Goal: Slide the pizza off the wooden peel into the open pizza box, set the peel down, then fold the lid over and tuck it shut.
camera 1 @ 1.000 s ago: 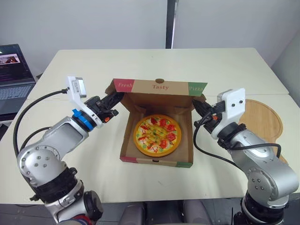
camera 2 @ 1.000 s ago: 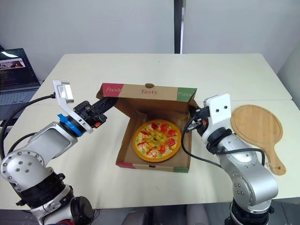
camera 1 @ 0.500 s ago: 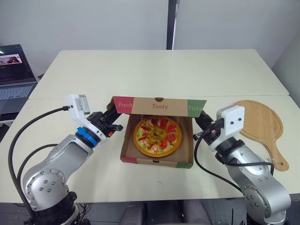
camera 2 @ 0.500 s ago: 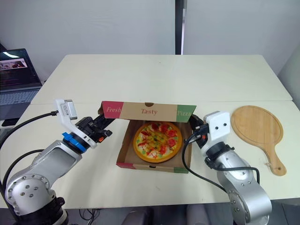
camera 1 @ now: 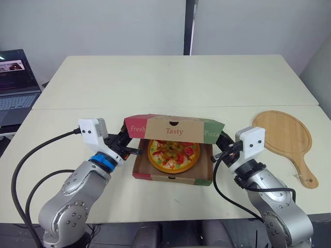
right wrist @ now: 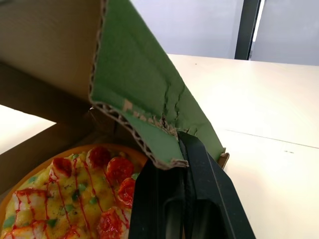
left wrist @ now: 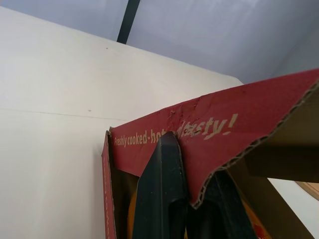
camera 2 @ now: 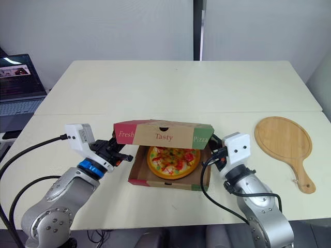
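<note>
1. Pizza: seated flat inside the cardboard box, partly covered by the lid. No other contents visible.
2. Lid: tilted forward over the box, not yet tucked. Gripped at both side flaps, probably to steer them inside the box walls on closing.
3. Left claw: clamped on the red side flap, with one finger against each face of the cardboard.
4. Right claw: pinched together on the lower edge of the green side flap.
5. Wooden peel: flat on the surface, right of the box and well apart, carrying nothing. Slide-off and set-down steps judged complete.
6. Laptop: open, beyond the left edge of the surface.
</note>
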